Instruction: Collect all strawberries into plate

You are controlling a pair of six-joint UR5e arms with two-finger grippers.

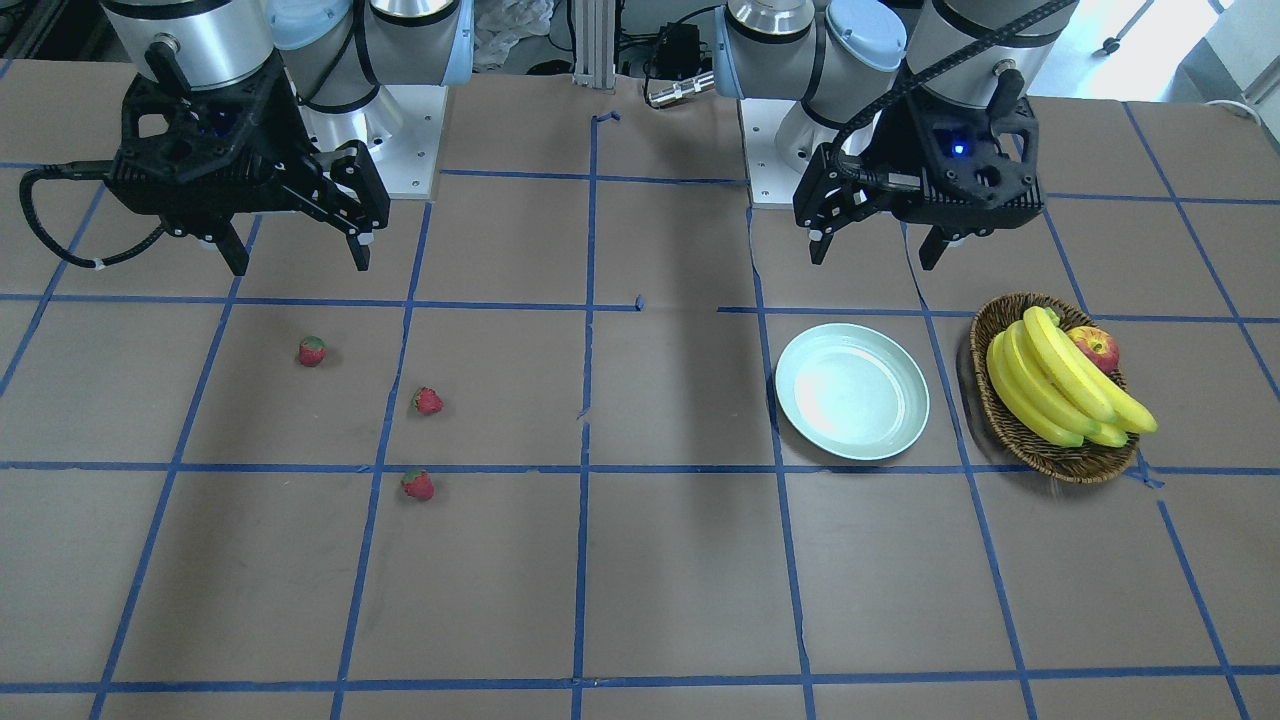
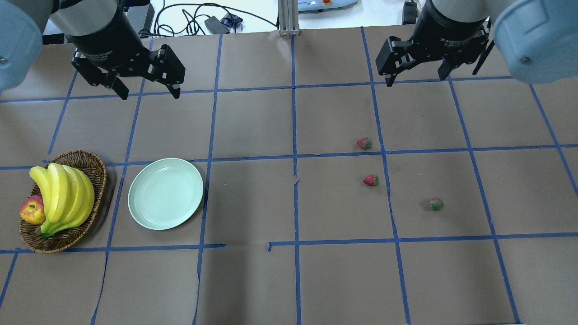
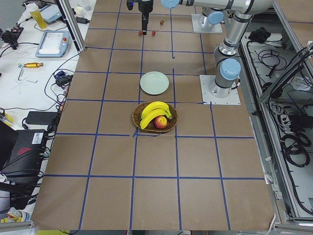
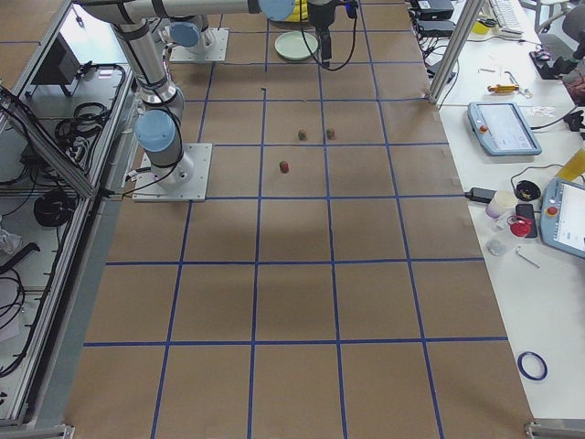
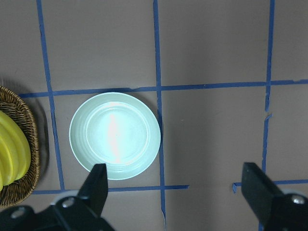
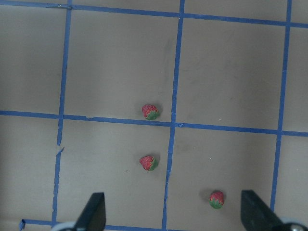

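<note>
Three small red strawberries lie apart on the brown table: one (image 2: 364,143), one (image 2: 370,180) and one (image 2: 435,204). They also show in the front view, one (image 1: 312,351), one (image 1: 428,401) and one (image 1: 418,485), and in the right wrist view (image 6: 148,163). The pale mint-green plate (image 2: 165,193) is empty on the other side (image 1: 852,392). My left gripper (image 2: 150,95) hangs open and empty above the table behind the plate (image 5: 114,136). My right gripper (image 2: 417,76) hangs open and empty high behind the strawberries.
A brown wicker basket (image 2: 63,241) with bananas (image 2: 63,192) and a red-yellow apple (image 2: 31,211) stands beside the plate, on its outer side. Blue tape lines grid the table. Bare table lies between the plate and the strawberries.
</note>
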